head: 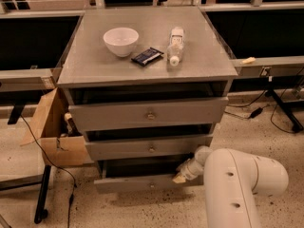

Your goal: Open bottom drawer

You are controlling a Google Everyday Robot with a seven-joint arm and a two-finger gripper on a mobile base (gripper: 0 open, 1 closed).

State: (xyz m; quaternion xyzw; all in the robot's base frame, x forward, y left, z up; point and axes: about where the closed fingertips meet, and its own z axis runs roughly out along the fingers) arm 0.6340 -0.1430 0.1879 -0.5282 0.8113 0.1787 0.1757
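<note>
The bottom drawer [126,184] sits low in the frame, a little left of centre. Its front is a narrow, plain grey strip with a small round knob at its middle. It is narrower and shorter than the middle drawer front [118,149] directly above it. The panel stands out toward the camera, with a dark gap over its top edge, so the drawer is partly open. The claw [180,177] is at the panel's right end, by its upper edge.
</note>
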